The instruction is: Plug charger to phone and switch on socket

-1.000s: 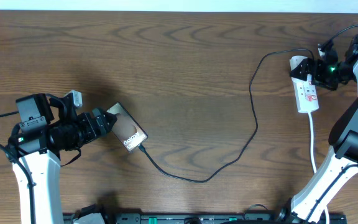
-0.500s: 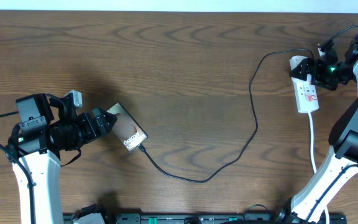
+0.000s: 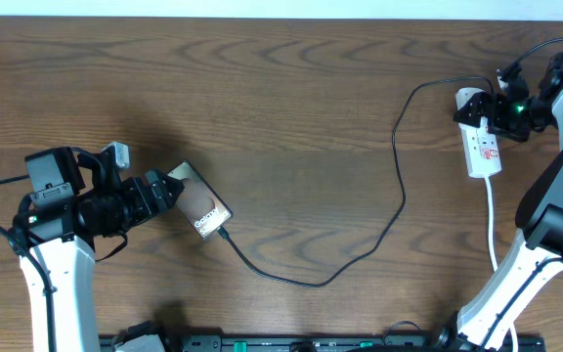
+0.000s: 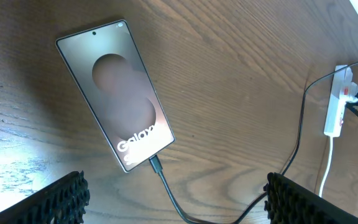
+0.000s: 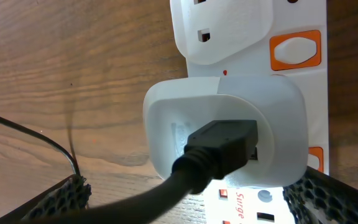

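Observation:
The phone [image 3: 200,207] lies flat on the wooden table, "Galaxy" end toward the front right. In the left wrist view [image 4: 114,93] the charger cable's [image 3: 311,281] small plug tip [image 4: 155,165] sits in the phone's bottom port. My left gripper [image 3: 162,192] is open and empty just left of the phone, its fingers wide apart [image 4: 176,202]. The black cable runs to a white adapter [image 5: 225,134] plugged into the socket strip [image 3: 483,145]. My right gripper [image 3: 493,111] is open, its fingers [image 5: 194,199] straddling the adapter and strip. An orange switch [image 5: 296,51] shows beside it.
The strip's white cord [image 3: 492,225] runs toward the front edge beside my right arm. The black cable loops across the table's middle right [image 3: 399,166]. A dark rail [image 3: 311,343] lies along the front edge.
My right gripper has stayed at the strip's far end. The phone, cable and left arm have not moved.

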`<control>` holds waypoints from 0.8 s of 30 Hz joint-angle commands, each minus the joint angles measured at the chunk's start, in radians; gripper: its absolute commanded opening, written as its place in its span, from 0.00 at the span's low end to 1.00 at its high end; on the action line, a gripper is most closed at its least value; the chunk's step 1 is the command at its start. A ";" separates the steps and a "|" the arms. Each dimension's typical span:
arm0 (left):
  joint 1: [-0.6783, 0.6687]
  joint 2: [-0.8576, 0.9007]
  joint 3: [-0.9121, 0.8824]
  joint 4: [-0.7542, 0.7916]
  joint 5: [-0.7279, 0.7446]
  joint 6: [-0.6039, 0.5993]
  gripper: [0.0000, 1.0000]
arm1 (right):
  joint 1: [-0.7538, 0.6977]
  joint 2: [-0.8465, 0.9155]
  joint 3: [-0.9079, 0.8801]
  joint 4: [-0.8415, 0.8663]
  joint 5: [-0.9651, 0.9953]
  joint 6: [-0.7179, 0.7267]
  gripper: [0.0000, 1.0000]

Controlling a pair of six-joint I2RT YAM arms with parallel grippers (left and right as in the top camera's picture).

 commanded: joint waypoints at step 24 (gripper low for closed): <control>0.005 0.002 -0.008 -0.003 -0.013 0.028 0.90 | 0.060 0.103 -0.011 -0.006 -0.041 0.063 0.99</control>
